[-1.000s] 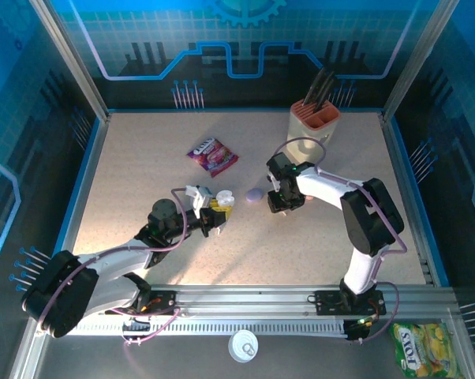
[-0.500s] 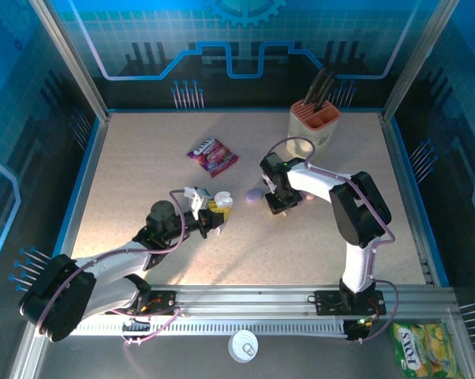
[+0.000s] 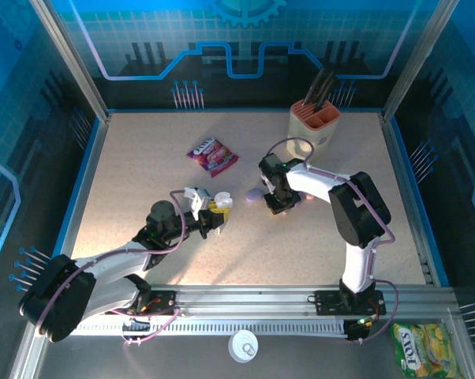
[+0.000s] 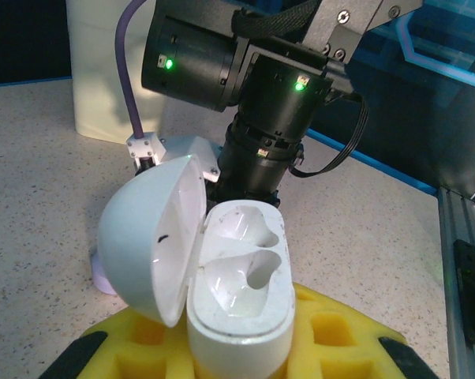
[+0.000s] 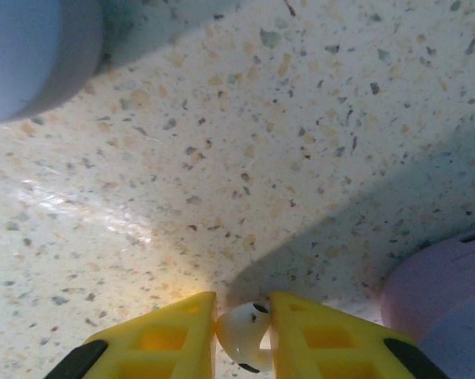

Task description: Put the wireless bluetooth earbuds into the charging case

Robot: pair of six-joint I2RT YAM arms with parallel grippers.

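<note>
Left gripper (image 3: 214,215), near the middle of the table (image 3: 143,158): clamped tight on the white charging case (image 4: 241,316), squeezing its base between yellow pads (image 4: 332,332). Stands upright in the grip, lid (image 4: 147,237) swung wide open to one side. Inside, seen from the left wrist: two glossy moulded wells, both bare, nothing seated in either.

Right gripper (image 3: 276,204), just across from it: pinching a small white earbud (image 5: 241,341) between yellow fingertips (image 5: 166,335), one pressing each side of it. Held low over the speckled surface; touching the table or lifted clear, can't tell. Not in the case yet, kept apart from it with a lilac case between the two grippers.

Right beside that gripper: a lilac case (image 3: 254,194), lying shut on the table on the side facing the open case. On the opposite side, in the right wrist view, a rounded pinkish shape (image 5: 443,292), also close by. Contents hidden in both.

Far right corner of the table: a cream holder (image 3: 315,128) with an orange rim, dark handles (image 3: 320,85) sticking up out of its compartments. Further left, a purple snack packet (image 3: 212,154), lying flat and well apart from the cases.
</note>
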